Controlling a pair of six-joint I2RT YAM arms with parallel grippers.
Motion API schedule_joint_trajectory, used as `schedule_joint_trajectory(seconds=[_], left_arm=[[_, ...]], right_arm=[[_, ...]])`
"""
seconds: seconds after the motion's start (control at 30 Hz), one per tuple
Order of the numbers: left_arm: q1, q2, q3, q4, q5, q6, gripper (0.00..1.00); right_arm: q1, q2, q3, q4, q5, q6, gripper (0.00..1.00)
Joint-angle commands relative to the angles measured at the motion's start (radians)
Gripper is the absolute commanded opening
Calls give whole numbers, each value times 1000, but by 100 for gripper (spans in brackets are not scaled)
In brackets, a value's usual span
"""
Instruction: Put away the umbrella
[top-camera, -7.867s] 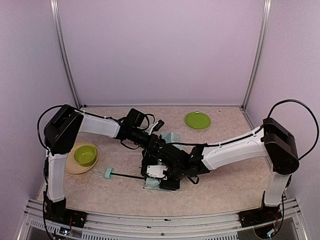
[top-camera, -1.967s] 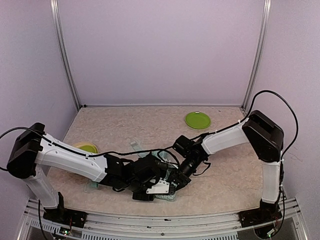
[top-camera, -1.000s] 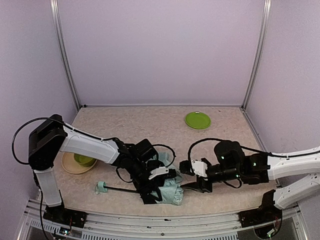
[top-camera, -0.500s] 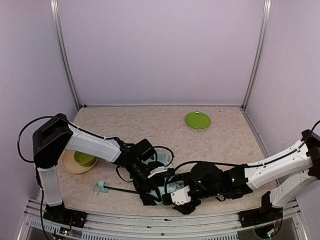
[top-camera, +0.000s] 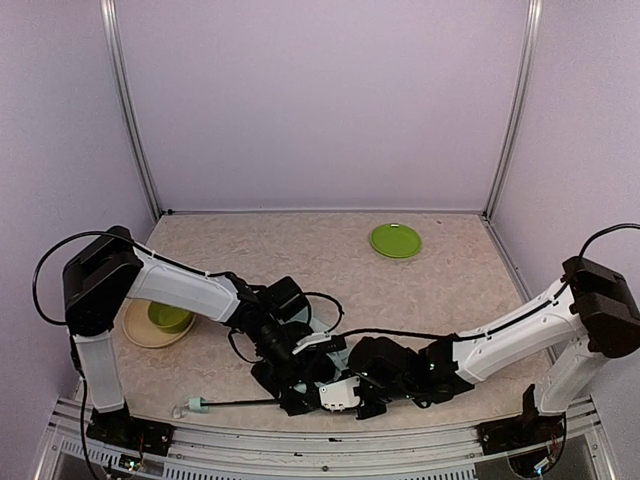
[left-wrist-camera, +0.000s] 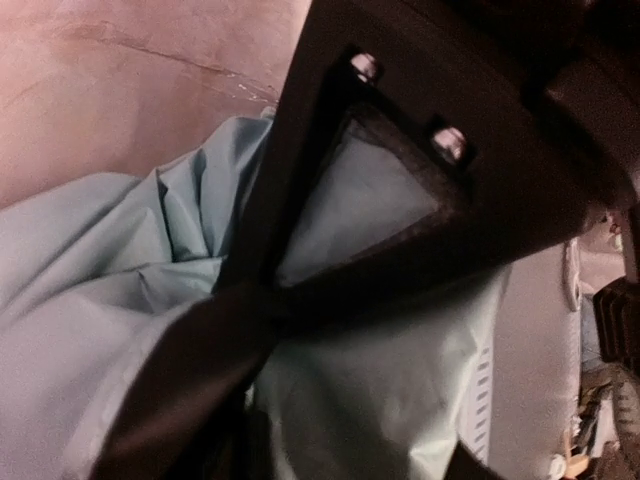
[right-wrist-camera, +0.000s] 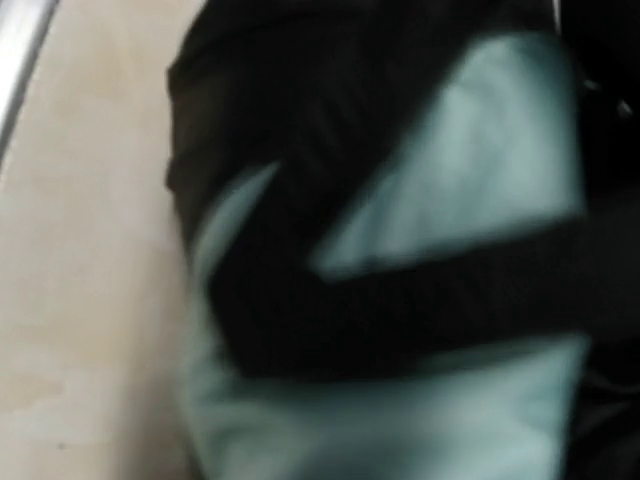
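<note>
The umbrella lies near the table's front edge. Its small mint handle (top-camera: 197, 404) points left and the thin black shaft (top-camera: 245, 402) runs right under both grippers, which cover most of the bundle from above. My left gripper (top-camera: 293, 392) comes down on it from behind, and my right gripper (top-camera: 330, 392) reaches in from the right. Pale mint fabric (left-wrist-camera: 120, 260) fills the left wrist view, with a dark finger (left-wrist-camera: 330, 110) lying across it. The right wrist view is blurred, showing mint fabric (right-wrist-camera: 470, 150) behind a dark finger (right-wrist-camera: 400, 300). Neither view shows how the jaws stand.
A green plate (top-camera: 395, 240) lies at the back right. A green bowl (top-camera: 168, 318) sits on a beige plate (top-camera: 135, 330) at the left, beside the left arm's upper link. The front rail (top-camera: 300, 440) runs just below the grippers.
The right arm has shifted a little toward the front on the umbrella bundle. The handle and shaft have slid toward the front edge. The left gripper has moved much nearer too.
</note>
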Motion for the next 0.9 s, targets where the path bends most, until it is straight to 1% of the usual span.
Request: schedule_joint_trajectory(seconds=[0.0, 0.03, 0.07, 0.23, 0.27, 0.33, 0.4, 0.47, 0.57, 0.63, 0.67, 0.7, 0.77, 0.87], left_arm=[[12, -57, -54, 22, -126, -99, 77], [25, -100, -69, 65, -156, -124, 96], [38, -150, -83, 106, -173, -136, 98], [75, -421, -171, 251, -290, -133, 99], [80, -492, -190, 269, -314, -129, 99], [107, -574, -228, 312, -357, -144, 99], [153, -614, -248, 321, -377, -187, 99], [194, -619, -245, 295, -383, -217, 99], [223, -620, -230, 248, -472, -241, 99], [250, -640, -229, 247, -511, -259, 99], [264, -656, -229, 250, -520, -262, 99], [276, -678, -229, 255, -538, -266, 99], [292, -730, -225, 262, -626, -267, 99], [297, -821, -204, 261, -733, -242, 99]], right_arm=[[-5, 5, 7, -74, 13, 6, 5], [-5, -1, 9, -96, 10, 13, 2], [-5, -5, 11, -120, 6, 22, 0], [-25, -32, 32, -250, -45, 93, 0], [-25, -43, 36, -262, -47, 101, 0], [-25, -76, 37, -260, -21, 107, 0], [-25, -124, 45, -244, 12, 97, 0], [-28, -181, 72, -226, 24, 76, 0], [-53, -292, 113, -210, -39, 41, 0], [-102, -353, 152, -234, -93, 51, 0], [-141, -377, 182, -269, -130, 82, 0], [-184, -392, 217, -319, -204, 110, 0], [-265, -404, 296, -433, -291, 165, 0], [-330, -391, 417, -624, -354, 210, 0]])
